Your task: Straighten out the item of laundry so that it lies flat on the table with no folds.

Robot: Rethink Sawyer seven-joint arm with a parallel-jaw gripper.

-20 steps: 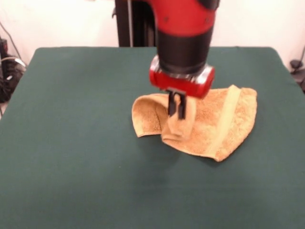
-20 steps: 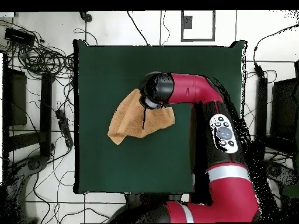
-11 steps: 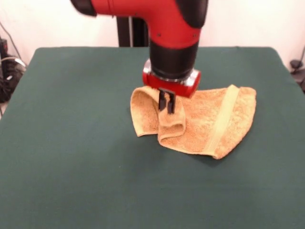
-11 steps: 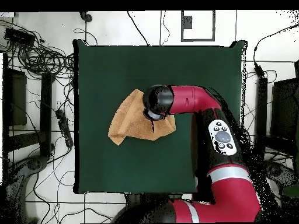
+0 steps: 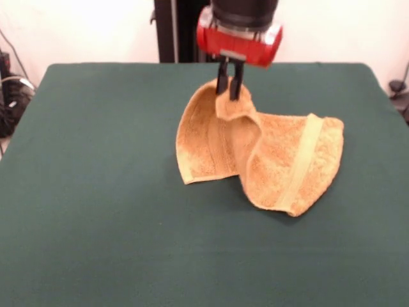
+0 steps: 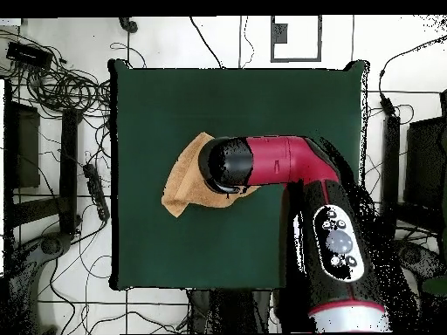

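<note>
Front view is giving me the clearest look: my claw is hanging above the surface with its two black fingers drawn together, pinching a fold of the towel at its top. The pinched part is standing up as a peak, and the cloth is draping down from it in two directions. One flap is hanging toward the picture's left, curling so that I am seeing its inner face, with its lower edge touching the green cloth. The other part is sloping down to the right and lying on the surface, where the woven band is running diagonally near the outer edge. The far right corner is resting flat (the near corner is looking slightly rolled). I am not making out any tag.

Overhead, the arm is reaching across from the picture's right and its dark wrist end is covering the grasp point, so I am seeing no fingers there. The towel is showing as a tan shape poking out to the left of the wrist, sitting roughly at the middle of the surface, somewhat toward the left side, well clear of every edge.
</note>
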